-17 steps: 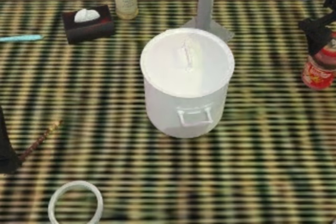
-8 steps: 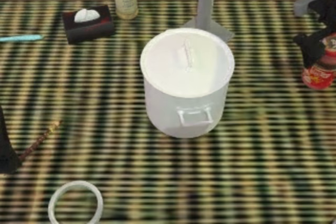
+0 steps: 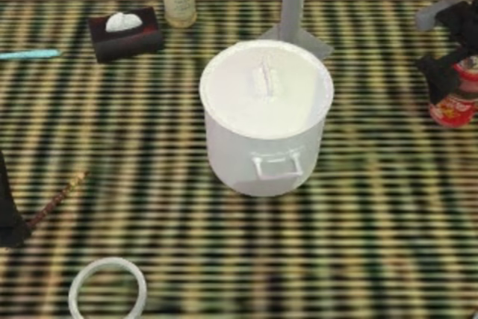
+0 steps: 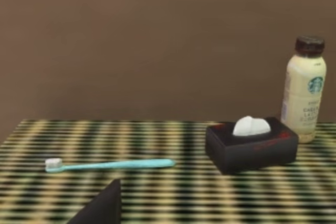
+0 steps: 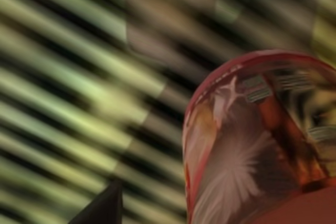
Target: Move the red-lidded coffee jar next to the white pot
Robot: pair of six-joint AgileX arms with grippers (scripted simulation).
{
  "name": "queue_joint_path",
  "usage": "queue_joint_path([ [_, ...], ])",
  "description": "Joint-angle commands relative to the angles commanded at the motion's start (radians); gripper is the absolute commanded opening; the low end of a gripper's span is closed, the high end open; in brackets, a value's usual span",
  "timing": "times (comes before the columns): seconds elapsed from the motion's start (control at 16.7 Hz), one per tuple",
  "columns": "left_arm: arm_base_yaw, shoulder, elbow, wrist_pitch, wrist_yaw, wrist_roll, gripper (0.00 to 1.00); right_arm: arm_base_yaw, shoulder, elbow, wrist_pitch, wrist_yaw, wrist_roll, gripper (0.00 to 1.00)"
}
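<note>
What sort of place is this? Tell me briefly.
Probably a simulated tabletop test scene, not a real room: a striped table holds unrelated household items, including a white pot, a toothbrush and a tissue box, before a plain brown wall.

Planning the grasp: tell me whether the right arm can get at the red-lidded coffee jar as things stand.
Probably yes. The right gripper is already at the red-lidded coffee jar near the table's right edge, with nothing between them. The white pot stands well apart toward the middle. Whether the fingers have closed on it cannot be told.
</note>
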Motion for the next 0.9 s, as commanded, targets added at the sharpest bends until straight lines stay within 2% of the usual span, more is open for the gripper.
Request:
queue_joint_path([
  [0.72,0.000,0.000,0.000,0.000,0.000,0.000,1.00,0.000,0.000,0.000,0.000,0.000,0.000,0.02],
  [0.9,0.000,0.000,0.000,0.000,0.000,0.000,1.00,0.000,0.000,0.000,0.000,0.000,0.000,0.00],
])
